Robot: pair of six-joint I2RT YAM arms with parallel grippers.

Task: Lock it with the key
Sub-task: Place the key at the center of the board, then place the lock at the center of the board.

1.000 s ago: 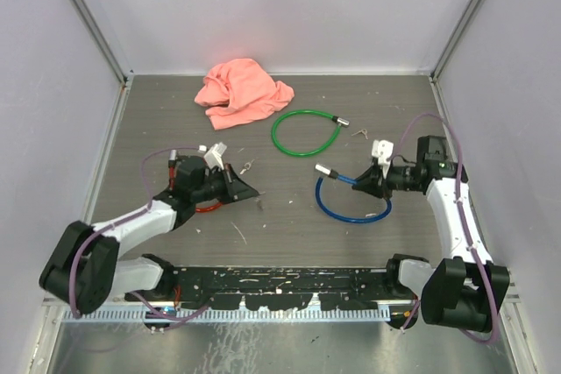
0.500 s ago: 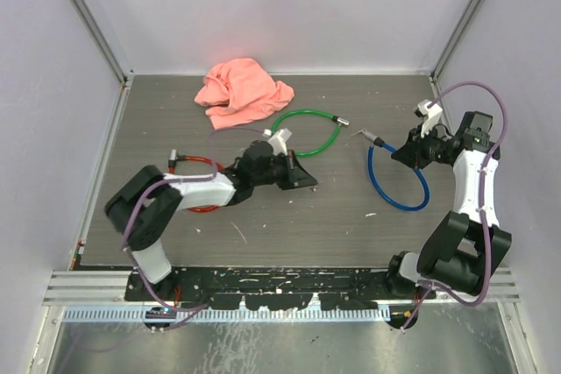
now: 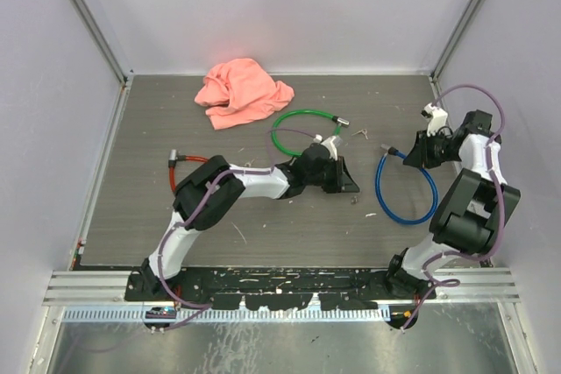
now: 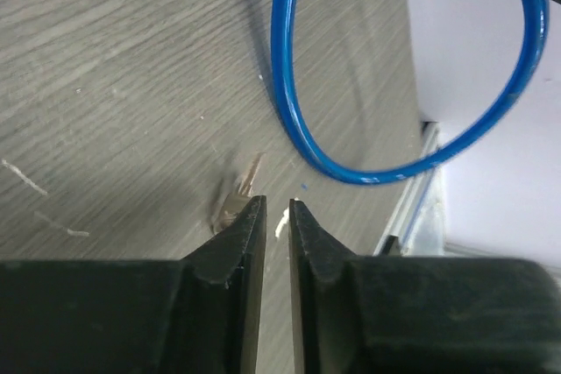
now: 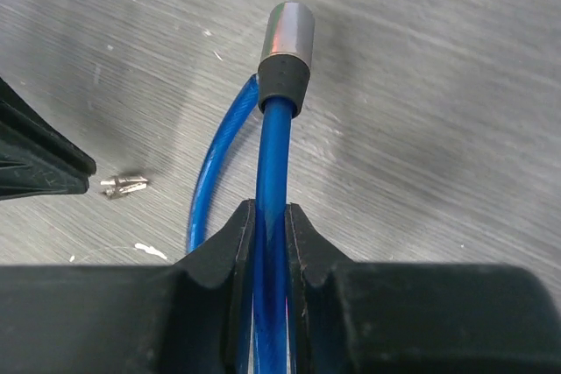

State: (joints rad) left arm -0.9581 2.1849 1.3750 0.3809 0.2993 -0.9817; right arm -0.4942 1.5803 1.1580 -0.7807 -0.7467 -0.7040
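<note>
The blue cable lock (image 3: 408, 192) lies as a loop at the right of the table. My right gripper (image 3: 410, 153) is shut on the blue cable (image 5: 273, 155) just behind its black collar and silver end piece (image 5: 291, 34). A small metal key (image 4: 238, 197) lies flat on the table just beyond my left gripper (image 4: 272, 208). Its jaws stand a narrow gap apart with nothing between them. The same key (image 5: 123, 186) shows in the right wrist view beside the left fingertip (image 5: 39, 168). In the top view my left gripper (image 3: 352, 187) reaches far right, close to the blue loop.
A pink cloth (image 3: 242, 90) lies at the back. A green cable lock (image 3: 282, 120) sits behind my left arm, with another small key (image 3: 363, 134) near its end. A red cable lock (image 3: 178, 164) is partly hidden at the left. The right wall and rail (image 4: 412, 216) are close.
My left arm has swept from the left side across to the right centre, and its jaws have parted slightly. My right gripper has carried the blue lock back and to the right.
</note>
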